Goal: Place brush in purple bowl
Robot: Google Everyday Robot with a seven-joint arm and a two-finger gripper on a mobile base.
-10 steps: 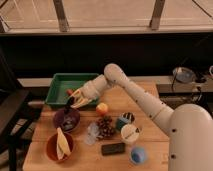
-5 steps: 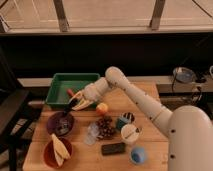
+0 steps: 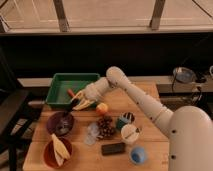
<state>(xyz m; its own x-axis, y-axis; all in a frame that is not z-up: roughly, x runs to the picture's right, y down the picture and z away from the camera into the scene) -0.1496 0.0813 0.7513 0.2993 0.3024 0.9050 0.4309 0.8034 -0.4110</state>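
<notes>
On a cluttered wooden table (image 3: 150,102), a red-brown bowl (image 3: 56,153) holding pale strips sits at the near left, with the purple bowl (image 3: 60,123) just behind it. Inside that purple bowl stands the brush (image 3: 64,123), a small slim dark stick with a paler end, its lower end dipping into the bowl and still propped up in the opening gripper's fingers; by the look of it the placing step is all but done. Judged from its size, the brush should be light and stiff, easy to pinch across the middle of its thin handle, though narrow enough to roll or slip from a loose grasp. Behind the bowl stands a green tray (image 3: 61,84), and over its near right corner hovers the gripper (image 3: 80,101), up and to the right of the purple bowl and clear of it; its pale fingers appear spread apart, with the brush's dark handle seen between them, an orange piece showing just behind. Further right lie an orange fruit (image 3: 102,107), a pine cone (image 3: 105,126), a black slab (image 3: 113,148), a white cup (image 3: 130,133) and a blue cup (image 3: 138,155), none touched by the arm.
</notes>
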